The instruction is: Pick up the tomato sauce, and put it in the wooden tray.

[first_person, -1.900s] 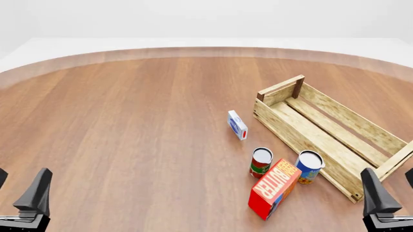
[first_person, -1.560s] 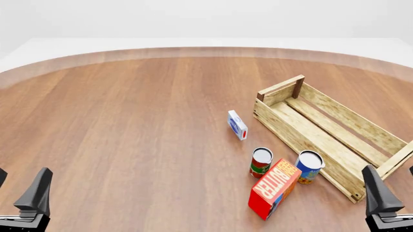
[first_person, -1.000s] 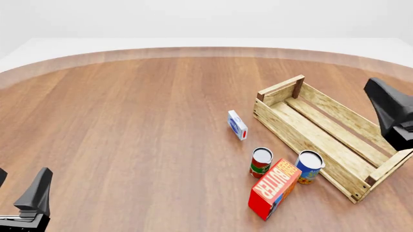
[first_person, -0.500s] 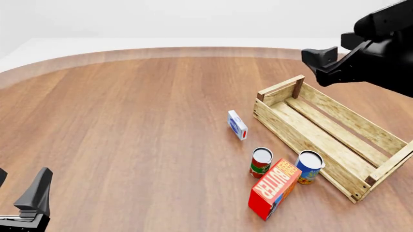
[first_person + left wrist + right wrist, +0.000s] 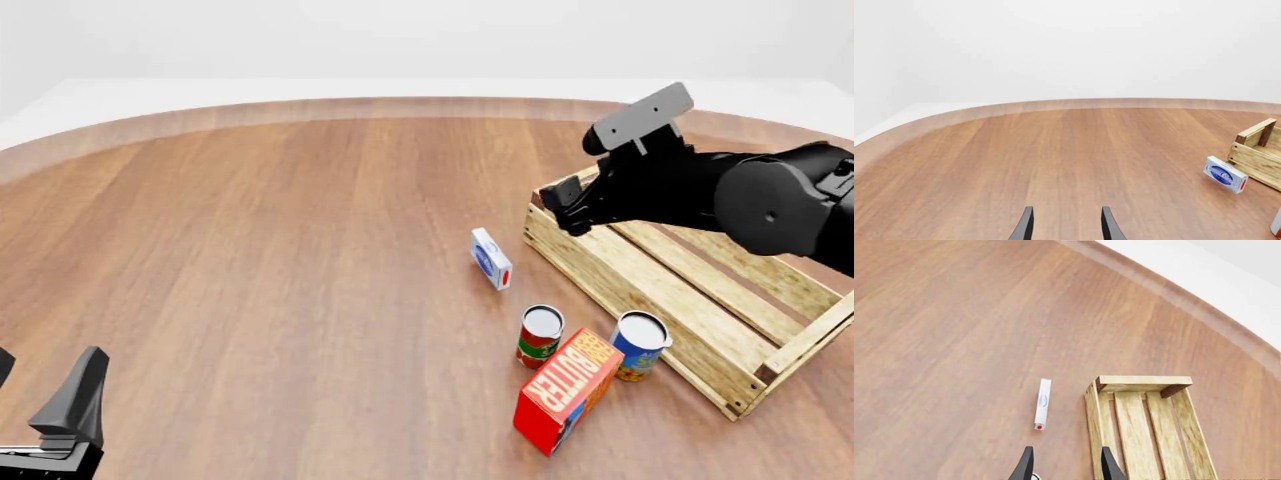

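Front view: the tomato sauce (image 5: 539, 336) stands upright on the table (image 5: 267, 250), just left of the wooden tray (image 5: 694, 270), with a blue-labelled can (image 5: 639, 344) and red butter box (image 5: 567, 390) close by; the right gripper (image 5: 567, 210) hangs above the tray's far corner. Right wrist view alone shows its jaws parted and empty, over a small white box (image 5: 1042, 404); left wrist view shows the left gripper (image 5: 1066, 225) parted likewise.

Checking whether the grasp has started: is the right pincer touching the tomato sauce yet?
Apart. In the front view the right pincer hovers over the wooden tray's far corner, with bare table between it and the tomato sauce; its own wrist view shows nothing between its fingers.
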`<state>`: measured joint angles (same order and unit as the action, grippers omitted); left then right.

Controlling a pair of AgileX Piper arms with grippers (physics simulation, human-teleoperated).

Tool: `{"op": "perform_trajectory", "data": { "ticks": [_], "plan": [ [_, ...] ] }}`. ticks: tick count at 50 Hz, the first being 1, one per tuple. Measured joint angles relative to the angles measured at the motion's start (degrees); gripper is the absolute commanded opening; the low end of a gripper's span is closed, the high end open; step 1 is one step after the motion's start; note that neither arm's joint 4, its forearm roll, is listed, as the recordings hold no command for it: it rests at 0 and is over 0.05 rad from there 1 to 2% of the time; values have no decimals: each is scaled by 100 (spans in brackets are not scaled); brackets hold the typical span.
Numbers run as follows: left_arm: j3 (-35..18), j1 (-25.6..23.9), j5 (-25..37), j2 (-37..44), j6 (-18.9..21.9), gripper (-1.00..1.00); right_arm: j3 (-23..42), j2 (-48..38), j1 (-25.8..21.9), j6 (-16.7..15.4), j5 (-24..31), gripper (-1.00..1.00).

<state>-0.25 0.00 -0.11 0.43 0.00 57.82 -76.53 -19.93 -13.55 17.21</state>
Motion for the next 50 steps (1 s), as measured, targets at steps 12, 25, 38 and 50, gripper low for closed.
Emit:
{"op": "perform_trajectory", "data": {
  "ticks": [12, 25, 38, 50],
  "plan": [
    [0, 0, 0, 0, 0, 100, -262, -618, -103, 172, -322, 100],
    [0, 0, 0, 0, 0, 100, -497, -1096, -228, 538, -598, 100],
    [0, 0, 0, 0, 0, 100, -866, -1319, -331, 801, -868, 100],
    [0, 0, 0, 0, 0, 100, -1217, -1203, -359, 956, -993, 100]
  ]
}}
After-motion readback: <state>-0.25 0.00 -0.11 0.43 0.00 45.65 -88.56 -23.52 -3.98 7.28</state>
